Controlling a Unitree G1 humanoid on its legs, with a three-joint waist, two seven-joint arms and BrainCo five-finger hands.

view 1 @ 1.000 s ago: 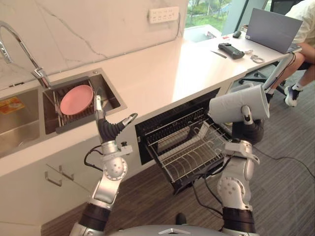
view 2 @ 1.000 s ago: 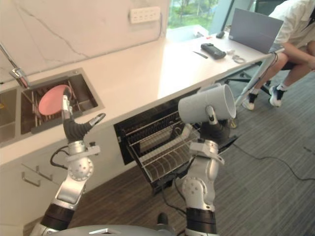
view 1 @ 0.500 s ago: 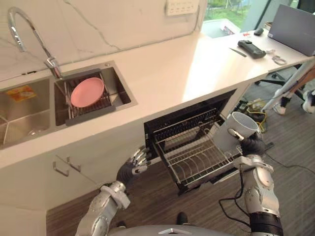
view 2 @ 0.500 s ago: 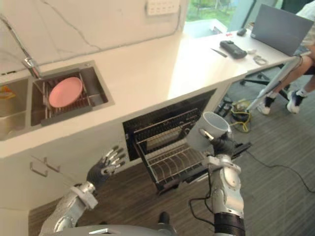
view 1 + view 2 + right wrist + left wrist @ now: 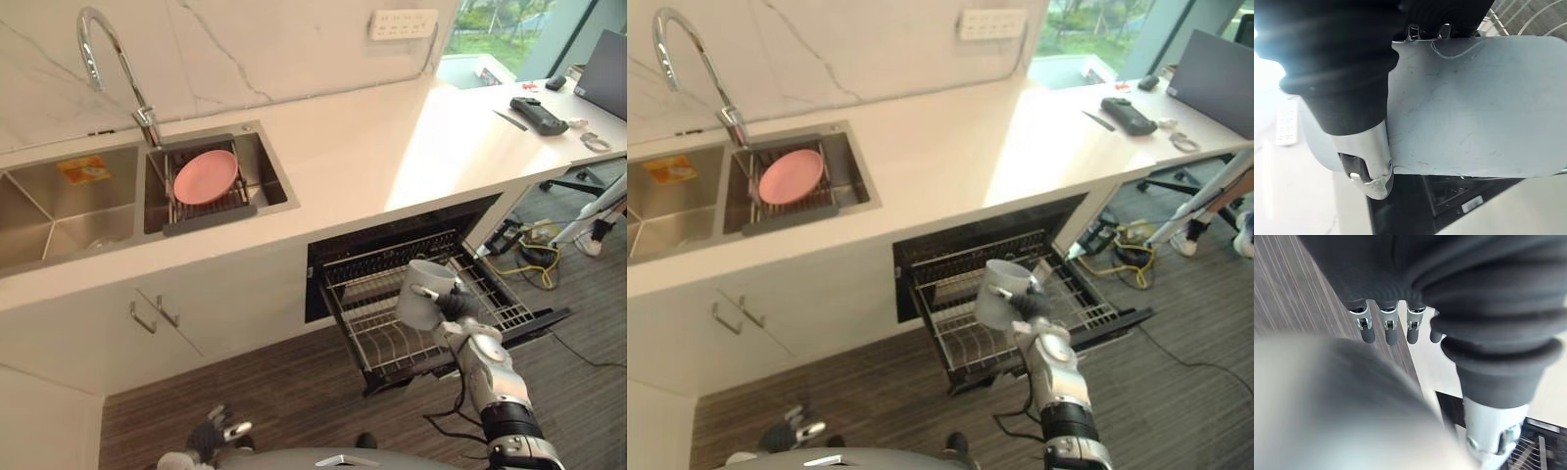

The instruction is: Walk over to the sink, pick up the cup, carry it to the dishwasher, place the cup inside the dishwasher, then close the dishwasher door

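Right wrist view shows us the right hand (image 5: 1367,164) clamped on the pale grey cup (image 5: 1474,107), with the thumb laid across the near wall and the fingers (image 5: 1413,32) curled over the far side. From the head cameras we see the cup roughly upright, mouth upward, held over the front part of the pulled-out wire rack (image 5: 392,338) of the dishwasher (image 5: 392,250). We cannot tell whether its base touches the wires. The door (image 5: 545,316) stands upright at the front of the rack, above the dark striped floor (image 5: 274,392).

We find the left hand (image 5: 217,434) low at the near edge of the scene, well apart from the dishwasher. In its own wrist view the fingers (image 5: 1367,331) hang relaxed and hold nothing.

Further out, along the white countertop (image 5: 372,147), the sink (image 5: 59,211) sits to the left. A pink plate (image 5: 206,176) rests on a drain rack in its right basin, below the curved faucet (image 5: 103,44).
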